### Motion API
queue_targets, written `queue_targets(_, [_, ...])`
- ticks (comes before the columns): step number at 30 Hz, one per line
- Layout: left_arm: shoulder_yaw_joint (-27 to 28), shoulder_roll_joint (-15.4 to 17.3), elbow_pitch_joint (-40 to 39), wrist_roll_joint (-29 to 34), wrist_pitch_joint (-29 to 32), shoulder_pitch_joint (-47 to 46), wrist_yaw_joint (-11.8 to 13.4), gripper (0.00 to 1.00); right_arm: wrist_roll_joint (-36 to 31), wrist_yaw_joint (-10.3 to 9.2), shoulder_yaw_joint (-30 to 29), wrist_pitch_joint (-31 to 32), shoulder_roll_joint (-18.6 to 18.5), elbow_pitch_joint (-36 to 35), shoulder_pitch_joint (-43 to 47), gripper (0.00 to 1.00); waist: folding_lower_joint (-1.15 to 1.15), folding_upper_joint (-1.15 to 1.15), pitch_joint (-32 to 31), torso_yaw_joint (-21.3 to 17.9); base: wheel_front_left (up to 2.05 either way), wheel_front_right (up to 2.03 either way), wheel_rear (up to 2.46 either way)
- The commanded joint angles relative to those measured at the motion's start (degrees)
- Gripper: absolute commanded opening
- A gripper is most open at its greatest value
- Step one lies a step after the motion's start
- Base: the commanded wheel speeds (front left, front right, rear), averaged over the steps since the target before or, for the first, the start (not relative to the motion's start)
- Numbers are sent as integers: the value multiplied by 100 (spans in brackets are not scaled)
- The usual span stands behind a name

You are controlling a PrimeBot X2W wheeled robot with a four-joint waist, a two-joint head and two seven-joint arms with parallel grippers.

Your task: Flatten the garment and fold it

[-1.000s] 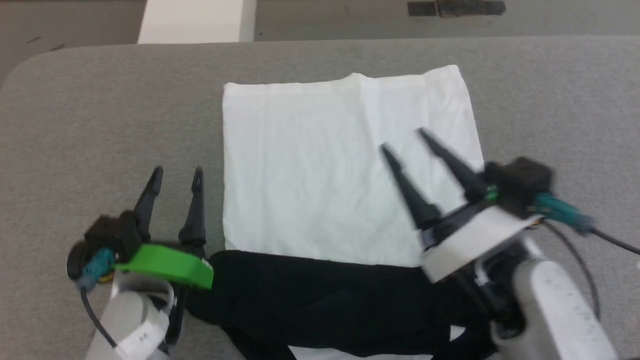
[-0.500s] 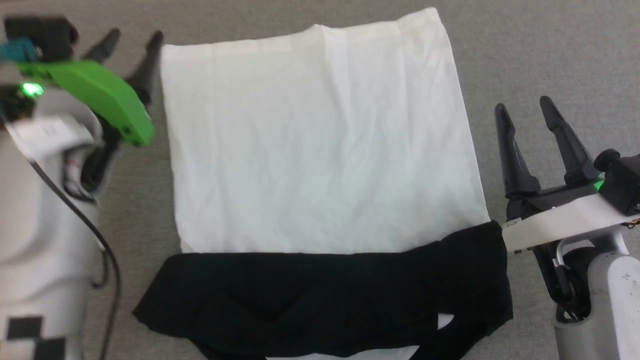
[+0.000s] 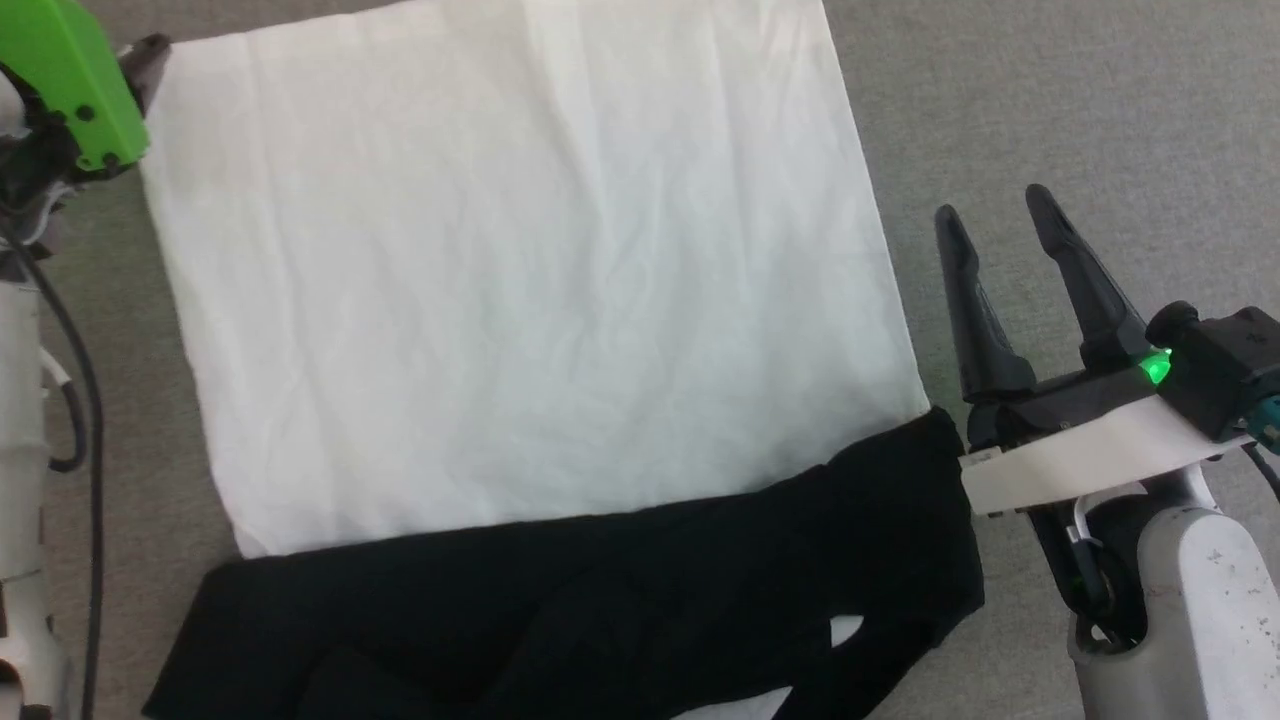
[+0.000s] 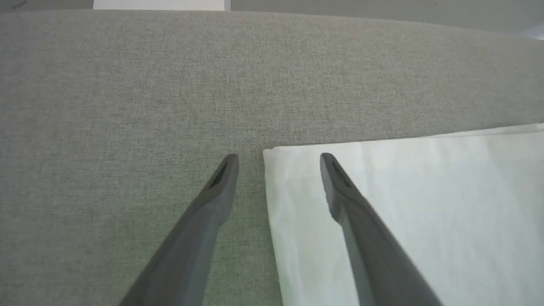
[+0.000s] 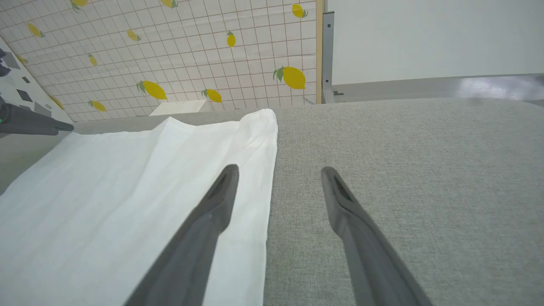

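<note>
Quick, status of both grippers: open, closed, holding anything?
Left gripper: open, holding nothing, fingers straddling a corner of the garment.
Right gripper: open, holding nothing, at the garment's right edge.

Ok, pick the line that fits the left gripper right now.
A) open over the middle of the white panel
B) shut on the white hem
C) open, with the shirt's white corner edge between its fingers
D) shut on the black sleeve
C: in the left wrist view the left gripper is open, with one finger over the grey surface and the other over the white corner of the garment.
</note>
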Motion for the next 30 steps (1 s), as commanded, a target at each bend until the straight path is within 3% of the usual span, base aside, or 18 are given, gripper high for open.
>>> queue_targets(1, [1, 95, -39, 88, 102, -96, 94, 100, 27, -8, 27, -48, 36, -39, -96, 100, -1, 0, 227, -197, 0, 0, 0])
queue_targets(7, [-68, 309, -225, 194, 703, 87, 344, 100, 64, -8, 101, -69, 57, -18, -215, 100, -1, 0, 359, -228, 0, 0, 0])
queue_targets(8, [-58, 328, -288, 195, 712, 126, 366, 47, 69, -8, 117, -68, 59, -14, -238, 100, -1, 0, 375, -227, 0, 0, 0])
queue_targets(9, [-43, 337, -332, 198, 696, 157, 389, 16, 76, -8, 130, -61, 60, -11, -259, 100, -1, 0, 386, -224, 0, 0, 0])
queue_targets(10, [-40, 343, -371, 190, 697, 197, 394, 0, 78, -8, 150, -40, 53, -8, -295, 100, -1, 0, 402, -216, 0, 0, 0])
queue_targets(18, [-194, 241, -599, 81, 701, 198, 221, 0, 22, -8, 195, 700, -355, 136, -1625, 100, -1, 0, 459, 59, 0, 0, 0])
queue_targets(25, [-470, 13, -738, 84, 416, -88, -47, 0, 101, -8, 17, 2601, -326, 1671, -3666, 100, -1, 0, 490, 501, 0, 0, 0])
queue_targets(30, [-653, -168, -702, 110, 126, -296, -224, 0, -230, -8, -136, 3804, -217, 2885, -4651, 100, -1, 0, 562, 773, 0, 0, 0])
